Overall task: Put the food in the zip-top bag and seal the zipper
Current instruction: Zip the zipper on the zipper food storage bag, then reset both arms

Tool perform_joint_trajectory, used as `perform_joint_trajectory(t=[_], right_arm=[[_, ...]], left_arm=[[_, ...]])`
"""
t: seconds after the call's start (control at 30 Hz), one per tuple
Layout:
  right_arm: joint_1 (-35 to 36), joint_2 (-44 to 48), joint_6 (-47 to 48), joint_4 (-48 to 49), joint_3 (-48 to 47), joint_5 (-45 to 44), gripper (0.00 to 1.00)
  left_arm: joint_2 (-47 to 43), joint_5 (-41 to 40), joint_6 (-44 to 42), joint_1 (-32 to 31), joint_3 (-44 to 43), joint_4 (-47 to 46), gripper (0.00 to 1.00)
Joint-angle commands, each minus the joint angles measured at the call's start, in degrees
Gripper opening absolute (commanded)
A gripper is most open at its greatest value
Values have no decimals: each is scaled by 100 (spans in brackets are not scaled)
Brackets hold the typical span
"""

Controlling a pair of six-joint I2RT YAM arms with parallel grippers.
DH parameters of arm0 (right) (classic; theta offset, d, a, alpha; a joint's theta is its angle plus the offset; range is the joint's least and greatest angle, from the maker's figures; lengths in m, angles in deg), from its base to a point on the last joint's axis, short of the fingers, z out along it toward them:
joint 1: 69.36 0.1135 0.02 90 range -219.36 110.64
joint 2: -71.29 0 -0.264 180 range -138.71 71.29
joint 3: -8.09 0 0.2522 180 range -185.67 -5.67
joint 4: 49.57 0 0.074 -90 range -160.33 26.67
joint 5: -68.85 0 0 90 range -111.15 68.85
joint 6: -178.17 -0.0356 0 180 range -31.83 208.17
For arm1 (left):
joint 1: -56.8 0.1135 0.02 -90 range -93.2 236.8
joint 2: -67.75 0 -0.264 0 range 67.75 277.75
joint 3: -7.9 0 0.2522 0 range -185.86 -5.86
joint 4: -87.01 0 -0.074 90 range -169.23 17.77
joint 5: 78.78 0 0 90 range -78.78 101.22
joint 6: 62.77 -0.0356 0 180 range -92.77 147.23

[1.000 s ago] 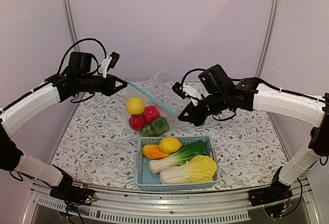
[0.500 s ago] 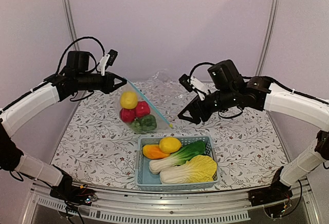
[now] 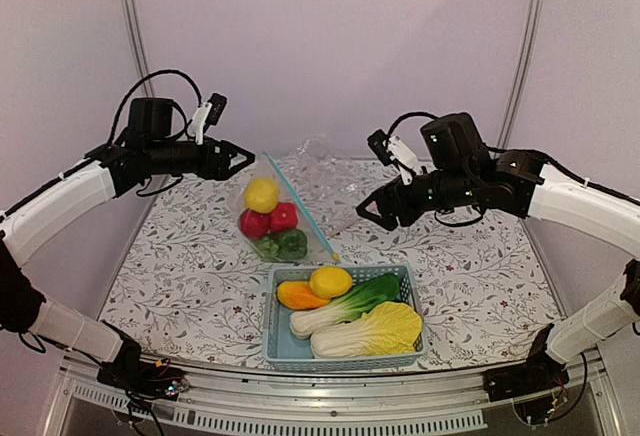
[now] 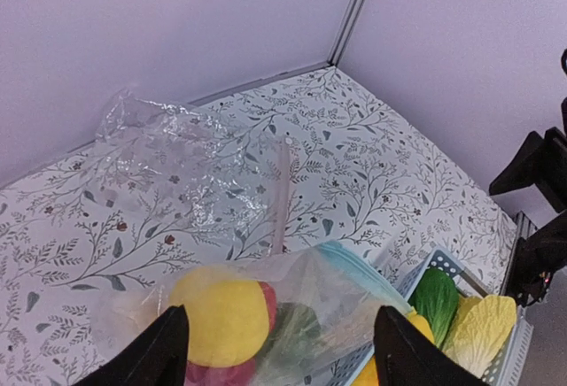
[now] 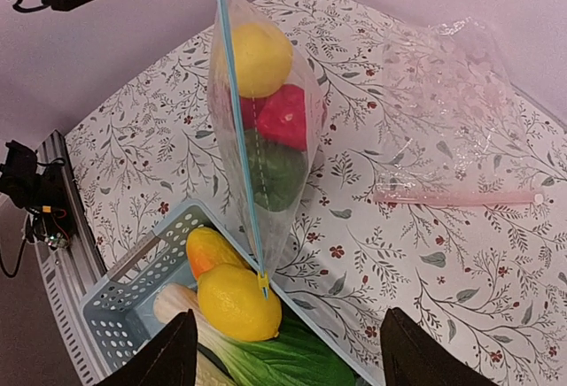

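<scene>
The zip-top bag (image 3: pixel 275 218) stands on the table just behind the basket, holding a yellow lemon (image 3: pixel 261 195), red fruits (image 3: pixel 283 217) and a green piece (image 3: pixel 291 244). Its zipper (image 3: pixel 300 206) runs slanting from the top corner down to the basket's edge, with a small yellow slider (image 5: pixel 263 282) at the low end. My left gripper (image 3: pixel 243 159) is open just left of the bag's top corner, with the bag (image 4: pixel 292 306) below its fingers. My right gripper (image 3: pixel 368 212) is open, off to the bag's right and apart from it. More food lies in the basket: a lemon (image 5: pixel 239 302) and leafy greens (image 3: pixel 355 301).
The light-blue basket (image 3: pixel 272 328) sits near the front edge. A second, empty clear bag (image 3: pixel 325 166) with a pink strip (image 5: pixel 452 197) lies flat at the back. Walls and metal posts close in the back and sides.
Both grippers have opened and let go of the bag. The right arm drew back to the right, and the bag stayed upright and rests on the table against the basket.
</scene>
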Motion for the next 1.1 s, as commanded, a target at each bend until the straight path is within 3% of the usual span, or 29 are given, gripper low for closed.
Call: perform_joint_trajectory(t=[0.0,0.13,0.4,0.63,0.77,1.07], right_arm=[[-177,-40,-288,28,122,-509,71],[-384,-54,-513,61,200,-585,75],[-844,-48,-878,270,428,-1085,99],[-1801,198,-1202,759,1137,-1123,99],[-2497,451,-1156,989,1559,-1217,99],[-3995,1483,-1076,1862,2724,-1122,99]], left_arm=[[-63,-87,52,76,-2,-80,79],[-112,-159,84,108,50,-137,88],[-58,-710,481,295,32,-173,97],[-410,-1090,1221,993,646,-689,100],[-502,-1978,1291,1419,1269,-970,100],[-1096,-2692,1458,2797,2872,-2434,100]])
